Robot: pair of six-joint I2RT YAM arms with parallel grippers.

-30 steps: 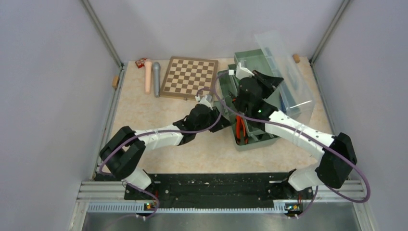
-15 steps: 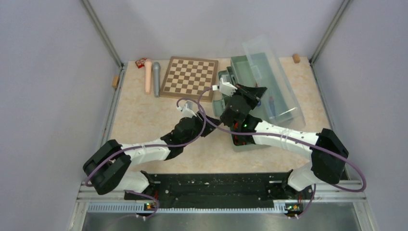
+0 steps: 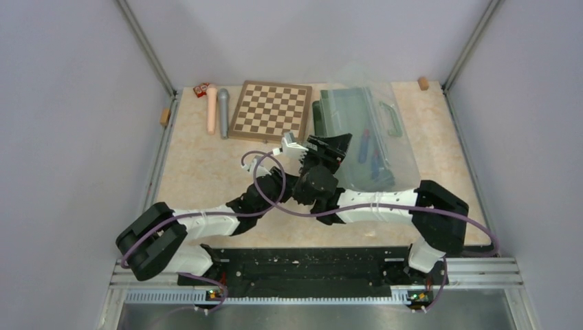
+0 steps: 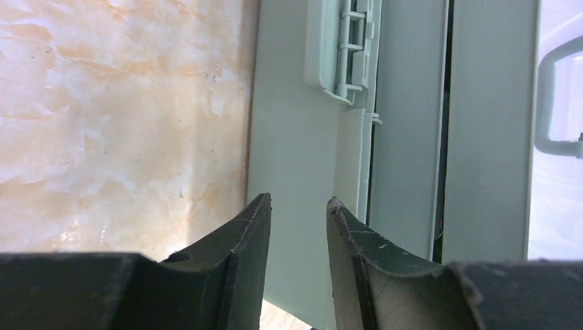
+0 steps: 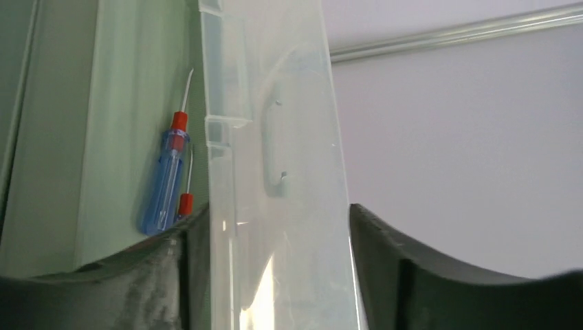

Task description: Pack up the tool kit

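The sage-green toolbox lies at the back right with its translucent lid still raised at a tilt over it and the handle on top. Blue and red screwdrivers show through the lid; one blue screwdriver lies inside against the green wall. My right gripper is open at the box's near-left corner, the lid's edge standing loose between its fingers. My left gripper is open a little with nothing in it, pointing at the green side wall. The pliers are hidden.
A brown chessboard lies left of the toolbox. A pink cylinder, a grey cylinder and a small red box lie at the back left. Wooden blocks sit at the frame edges. My arms cross near the front middle.
The lid has swung partway down toward the box. My right gripper has opened and let go of it. Both arms have moved left, the right one also toward the near side.
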